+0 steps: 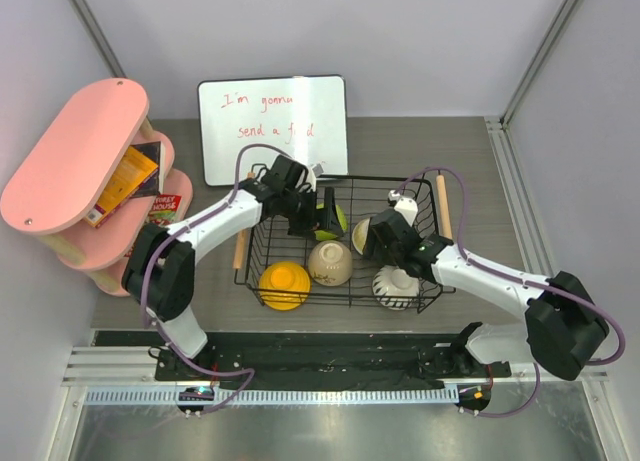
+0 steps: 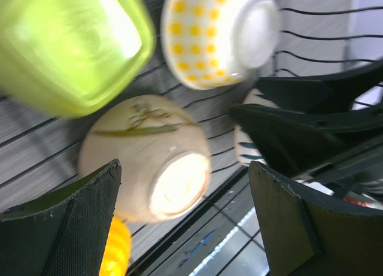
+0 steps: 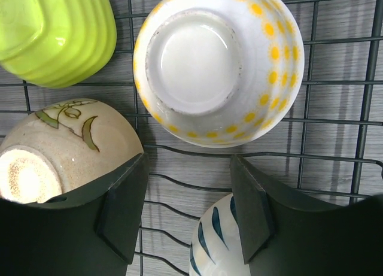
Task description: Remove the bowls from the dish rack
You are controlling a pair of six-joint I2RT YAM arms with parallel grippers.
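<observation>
Five bowls (image 1: 330, 263) crowd the dish rack (image 1: 257, 245), leaving narrow gaps.

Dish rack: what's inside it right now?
Five bowls, bases up: orange-yellow bowl, leaf-painted beige bowl, lime green bowl, yellow-dotted white bowl, blue-striped white bowl. Their hollows face down, so anything beneath them is hidden.

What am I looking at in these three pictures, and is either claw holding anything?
Two robot arms with two-finger claws stand at a table. The big picture looks down from above; the other two come from a camera on each wrist. The dish rack holds an orange bowl, a beige bowl, a lime green bowl, a yellow-dotted bowl and a blue-striped bowl. A pink shelf and a whiteboard stand nearby. The left gripper and right gripper are open above the bowls, holding nothing.
</observation>
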